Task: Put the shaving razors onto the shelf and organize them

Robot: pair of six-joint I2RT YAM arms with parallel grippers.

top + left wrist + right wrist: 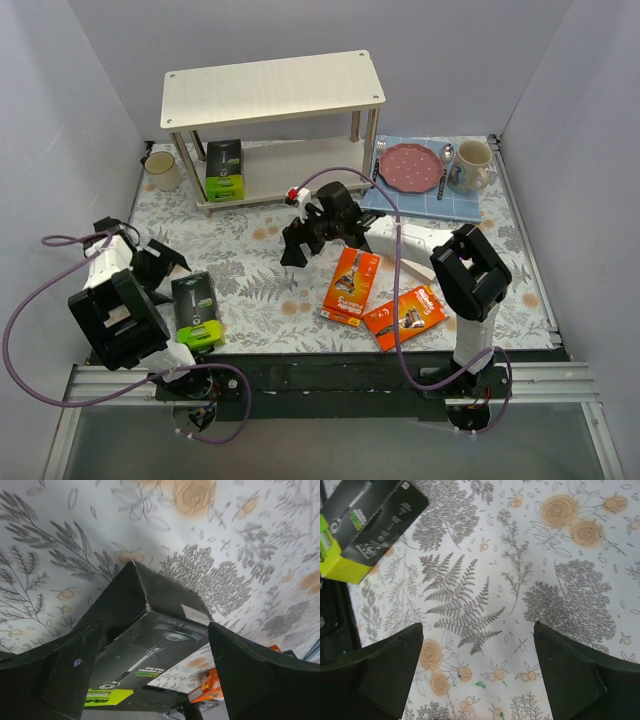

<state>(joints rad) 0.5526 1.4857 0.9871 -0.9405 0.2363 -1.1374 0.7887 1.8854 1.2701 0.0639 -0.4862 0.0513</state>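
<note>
Left tool (152,675), jaws wide and gripping nothing yet, brackets the black-and-lime razor pack (150,645) lying on the bench (240,555), and should centre on the pack's narrow sides before closing, while the right tool (477,675) hangs open, empty.

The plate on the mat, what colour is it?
The plate is pink, on a blue mat; clearest in top external view.

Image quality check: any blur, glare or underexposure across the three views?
Top external: evenly lit and sharp, with only a soft shadow under the shelf. Left wrist: black-and-green razor pack in focus, no glare; left fingers dark, featureless. Right wrist: floral tablecloth crisp; right fingers likewise underexposed, edges soft.
</note>
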